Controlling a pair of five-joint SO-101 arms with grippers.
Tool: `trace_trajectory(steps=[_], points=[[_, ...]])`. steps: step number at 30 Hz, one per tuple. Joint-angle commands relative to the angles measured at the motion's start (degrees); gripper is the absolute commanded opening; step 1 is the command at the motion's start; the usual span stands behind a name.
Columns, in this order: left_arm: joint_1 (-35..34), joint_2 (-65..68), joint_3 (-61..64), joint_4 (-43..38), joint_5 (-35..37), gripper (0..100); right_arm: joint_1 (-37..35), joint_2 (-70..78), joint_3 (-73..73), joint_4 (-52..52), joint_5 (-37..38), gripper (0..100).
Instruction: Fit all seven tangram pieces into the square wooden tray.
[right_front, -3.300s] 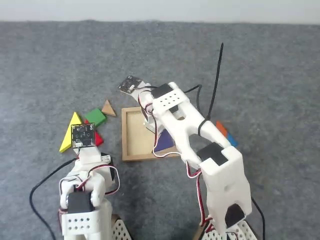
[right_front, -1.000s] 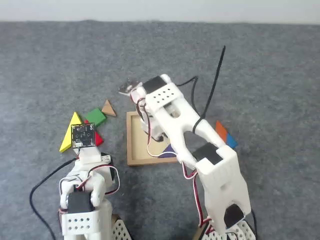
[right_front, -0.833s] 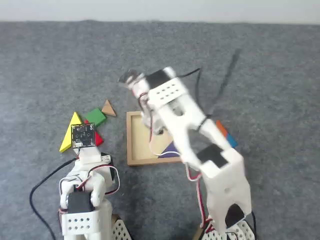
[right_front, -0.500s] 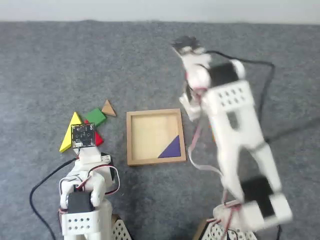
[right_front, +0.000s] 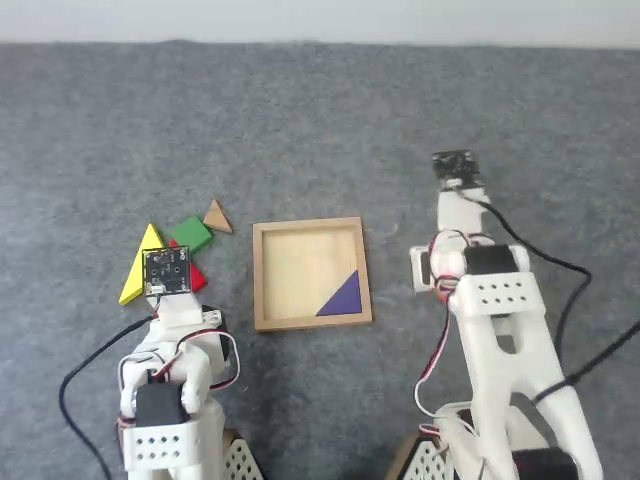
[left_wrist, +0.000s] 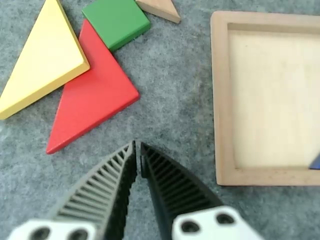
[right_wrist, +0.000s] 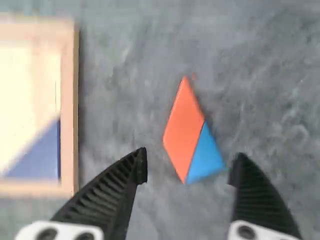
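The square wooden tray (right_front: 262, 275) lies in the middle of the grey mat, with a purple triangle (right_front: 343, 296) flat in its corner near the right arm. Left of the tray lie a yellow triangle (right_front: 138, 265), a green square (right_front: 190, 235), a red triangle (left_wrist: 92, 97) and a small tan triangle (right_front: 216, 215). My left gripper (left_wrist: 137, 146) is shut and empty, its tips on the mat just short of the red triangle. My right gripper (right_wrist: 190, 162) is open above an orange parallelogram (right_wrist: 184, 129) and a blue triangle (right_wrist: 202, 156) that touch each other, right of the tray (right_wrist: 68, 100).
The grey mat (right_front: 330, 130) runs bare behind the tray and to the far right. Both arm bases (right_front: 170, 440) stand at the front edge, and a black cable (right_front: 560, 270) loops beside the right arm.
The right arm swung off the tray to its right side, uncovering the purple triangle lying in the tray corner. The tray shifted slightly right. The left arm kept still.
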Motion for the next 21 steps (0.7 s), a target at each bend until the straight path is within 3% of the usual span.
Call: trace_trajectory(steps=[1, 4, 14, 21], points=[[-0.09, -1.23, -0.84, -0.09, 0.26, 2, 1.36, 6.73, -0.09, -11.82, -5.89, 33.6], [-0.09, -1.23, -0.84, -0.09, 0.26, 2, 1.54, 13.93, -2.9, -13.67, -6.15, 31.9], [-0.09, -1.23, -0.84, -0.09, 0.26, 2, 1.54, 27.03, -15.3, -4.97, -6.24, 16.7], [-0.09, -1.23, -0.84, -0.09, 0.26, 2, -0.31, 33.89, -19.25, -4.53, -5.89, 15.4]])
